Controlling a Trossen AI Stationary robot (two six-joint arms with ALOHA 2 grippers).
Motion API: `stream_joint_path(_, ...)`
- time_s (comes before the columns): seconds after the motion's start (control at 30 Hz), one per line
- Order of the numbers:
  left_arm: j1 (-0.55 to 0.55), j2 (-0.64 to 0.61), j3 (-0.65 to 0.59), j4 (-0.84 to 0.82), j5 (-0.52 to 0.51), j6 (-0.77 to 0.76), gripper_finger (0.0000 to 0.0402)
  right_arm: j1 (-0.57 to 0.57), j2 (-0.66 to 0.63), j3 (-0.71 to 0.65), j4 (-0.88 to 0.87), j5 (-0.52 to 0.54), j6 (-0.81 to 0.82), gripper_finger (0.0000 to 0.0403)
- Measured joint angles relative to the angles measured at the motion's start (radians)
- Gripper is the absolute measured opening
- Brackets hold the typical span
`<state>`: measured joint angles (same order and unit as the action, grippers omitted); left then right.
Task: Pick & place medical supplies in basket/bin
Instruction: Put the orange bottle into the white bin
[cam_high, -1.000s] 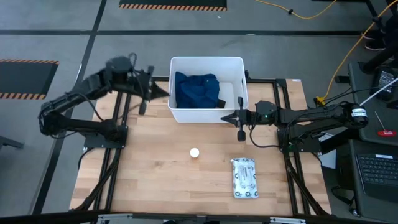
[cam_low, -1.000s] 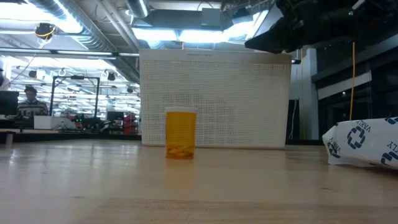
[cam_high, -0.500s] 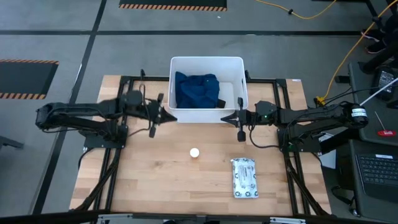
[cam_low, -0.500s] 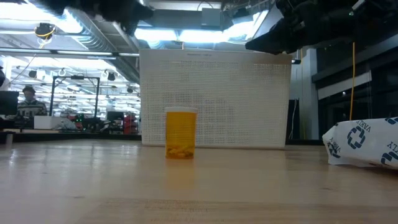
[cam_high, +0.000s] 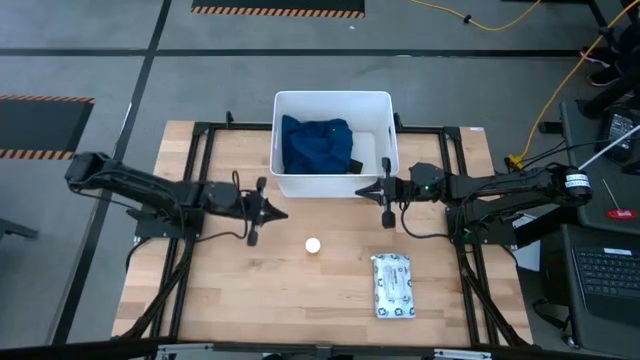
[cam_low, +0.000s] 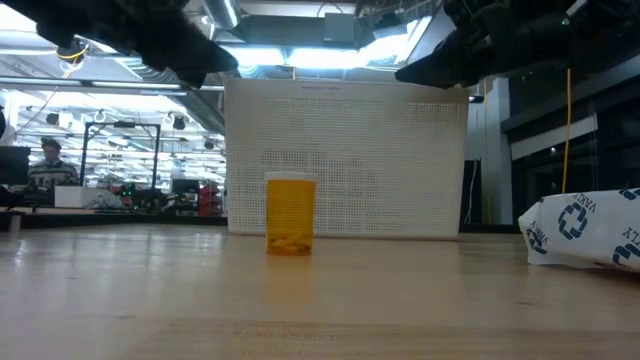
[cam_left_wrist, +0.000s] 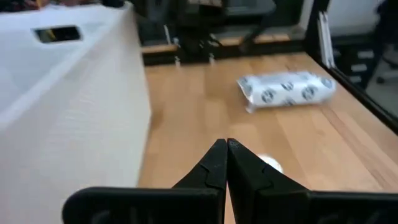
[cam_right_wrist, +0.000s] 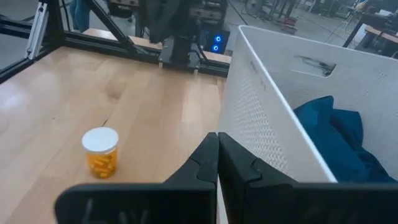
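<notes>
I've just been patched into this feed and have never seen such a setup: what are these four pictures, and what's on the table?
Two dark robot arms work at a wooden table. One picture looks straight down, one sits at table height, and one rides on each wrist.

The white tub at the back already holds a dark blue cloth. On the wood stand a small orange bottle with a white cap and, lying flat, a printed white packet.

The left hand is shut and empty, near the bottle. The right hand, also shut and empty, waits at the tub's front right corner.
</notes>
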<state>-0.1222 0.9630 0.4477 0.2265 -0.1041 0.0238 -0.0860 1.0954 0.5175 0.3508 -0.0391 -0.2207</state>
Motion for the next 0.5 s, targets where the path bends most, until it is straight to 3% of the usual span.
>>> stream_joint_path(0.3,-0.073,0.090,0.000,-0.013,-0.011,0.048,0.0002,0.001,0.000,0.000,-0.033,0.000,0.010,0.0008)
stream_joint_path(0.5,-0.073,0.130,0.000,-0.014,-0.091,0.000,0.0029,0.027,0.000,0.000,-0.034,0.003,0.013,0.0008)
